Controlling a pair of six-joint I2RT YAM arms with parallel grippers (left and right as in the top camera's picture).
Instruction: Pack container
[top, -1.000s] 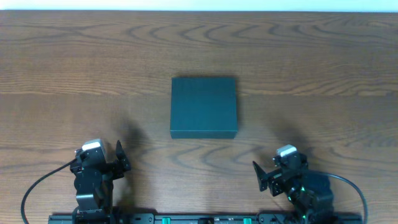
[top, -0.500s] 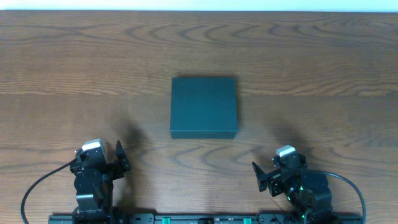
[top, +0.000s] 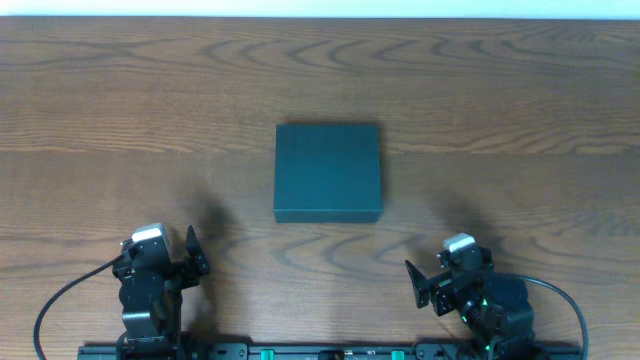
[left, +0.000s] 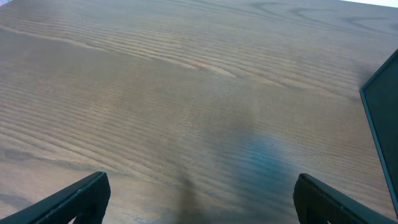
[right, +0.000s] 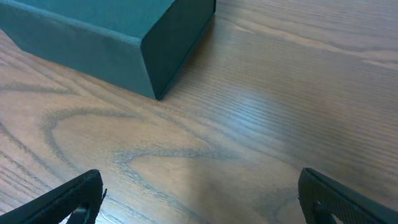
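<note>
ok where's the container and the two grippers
container (top: 328, 170), overhead view, middle of the closed lid
left gripper (left: 202, 180), left wrist view, midway between its open jaws
right gripper (right: 200, 174), right wrist view, midway between its open jaws

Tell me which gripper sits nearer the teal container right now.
Right. The right gripper sits short of the container, a little outside its near right corner; the left gripper sits farther away, well outside the near left corner.

Soft even light, faint shadows.
</note>
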